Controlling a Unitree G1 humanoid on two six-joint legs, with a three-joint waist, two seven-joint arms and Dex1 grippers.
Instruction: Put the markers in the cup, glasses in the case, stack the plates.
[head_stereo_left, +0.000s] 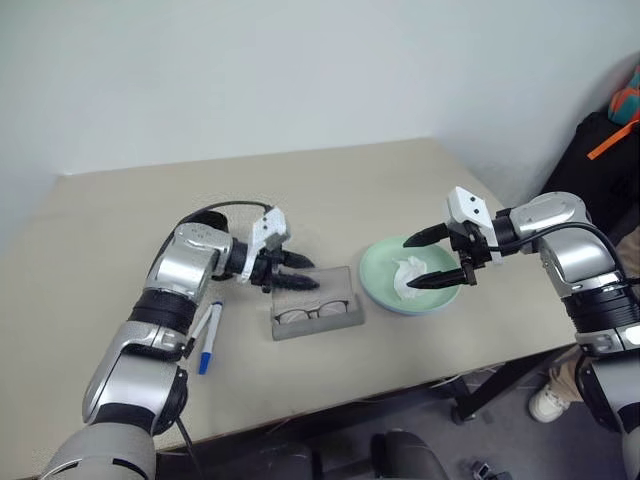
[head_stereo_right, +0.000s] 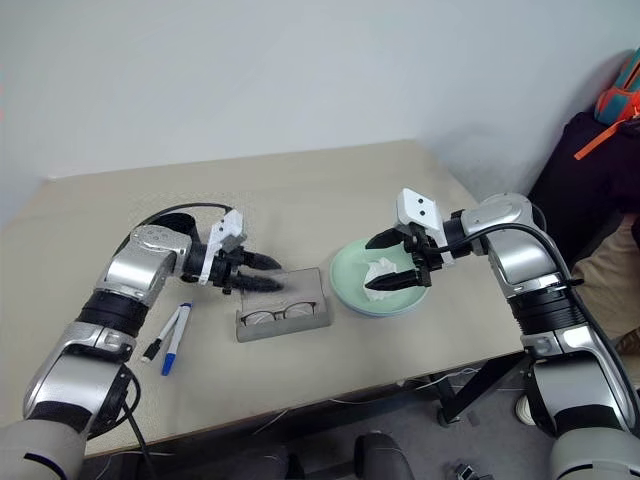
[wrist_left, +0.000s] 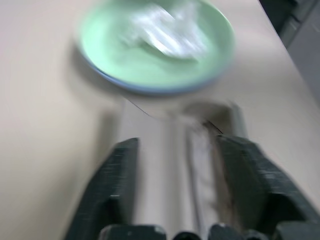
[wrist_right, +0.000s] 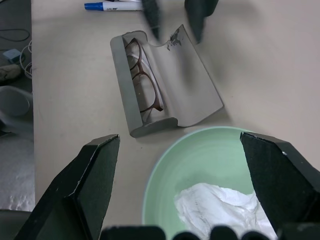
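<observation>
Glasses: the thin dark wire-framed glasses (wrist_right: 143, 80) lie inside the open grey oblong case (head_stereo_left: 316, 314), near the table's front edge, mid-table.
Case lid: open, lying flat behind the tray (long axis parallel to the front edge).
Left gripper (head_stereo_left: 297, 272): black fingers partly apart, empty, hovering just over the lid's back left end, so this arm is the nearer one to close it.
Right gripper (head_stereo_left: 433, 258): fingers spread wide, empty, above the mint green round plate (head_stereo_left: 378, 271) holding a crumpled white tissue (head_stereo_left: 412, 273).
Markers: blue-capped white marker (head_stereo_left: 208, 341) towards the front left corner; the cup's whereabouts I cannot tell.
</observation>
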